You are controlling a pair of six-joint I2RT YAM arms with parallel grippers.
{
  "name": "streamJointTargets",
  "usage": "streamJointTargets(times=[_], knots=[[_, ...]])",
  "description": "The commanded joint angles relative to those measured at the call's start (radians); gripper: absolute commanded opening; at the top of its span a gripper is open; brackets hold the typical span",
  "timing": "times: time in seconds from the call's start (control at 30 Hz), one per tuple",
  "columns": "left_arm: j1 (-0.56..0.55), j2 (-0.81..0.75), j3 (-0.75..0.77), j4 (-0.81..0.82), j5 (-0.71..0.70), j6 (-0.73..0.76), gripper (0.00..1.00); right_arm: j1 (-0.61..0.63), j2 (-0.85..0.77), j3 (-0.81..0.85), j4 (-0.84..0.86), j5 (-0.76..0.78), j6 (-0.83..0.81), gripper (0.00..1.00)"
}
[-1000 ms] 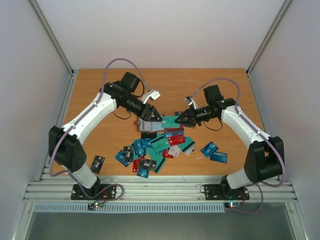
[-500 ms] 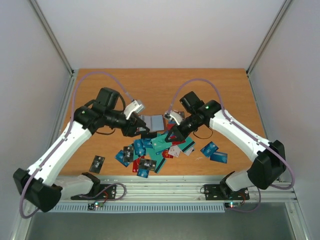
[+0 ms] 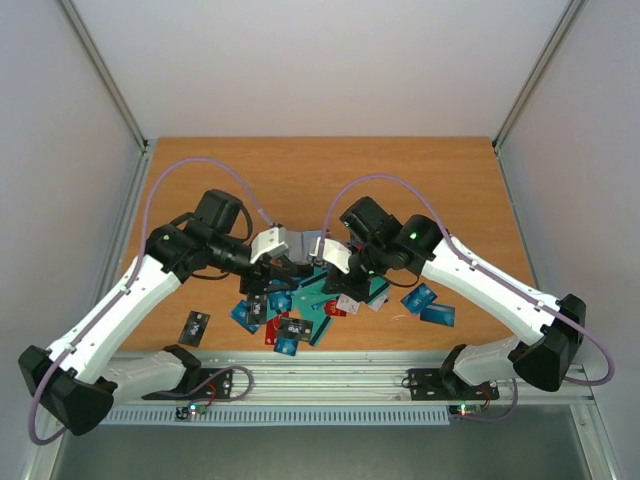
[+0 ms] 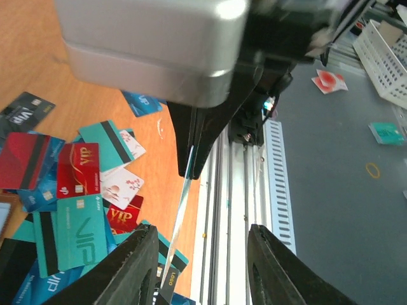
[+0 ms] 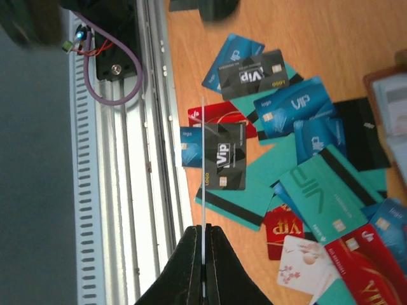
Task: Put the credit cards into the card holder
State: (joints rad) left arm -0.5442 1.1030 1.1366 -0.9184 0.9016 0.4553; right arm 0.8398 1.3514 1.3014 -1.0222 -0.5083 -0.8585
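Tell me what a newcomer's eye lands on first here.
First, the jumbled heap of blue, teal, red and black plastic cards at the near middle of the orange-brown wooden table. Over it the right gripper, jaws shut, pinches one thin card seen edge-on, and the left gripper faces that card with its jaws open.

The credit cards (image 3: 305,305) lie heaped on the table (image 3: 450,180) at lower centre, one card (image 3: 196,325) apart at lower left.
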Motion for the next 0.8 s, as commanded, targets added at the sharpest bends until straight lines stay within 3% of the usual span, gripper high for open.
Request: streamJointTargets(times=[0.0, 0.57, 0.77], knots=[[-0.037, 0.032, 0.009, -0.047, 0.001, 0.106, 0.4, 0.041, 0.011, 0.079, -0.022, 0.069, -0.095, 0.01], [-0.113, 0.079, -0.006, -0.032, -0.053, 0.121, 0.29, 0.105, 0.036, 0.159, -0.077, 0.113, -0.134, 0.01], [-0.116, 0.034, -0.072, 0.122, -0.084, 0.053, 0.33, 0.107, 0.025, 0.165, -0.075, 0.124, -0.132, 0.01]])
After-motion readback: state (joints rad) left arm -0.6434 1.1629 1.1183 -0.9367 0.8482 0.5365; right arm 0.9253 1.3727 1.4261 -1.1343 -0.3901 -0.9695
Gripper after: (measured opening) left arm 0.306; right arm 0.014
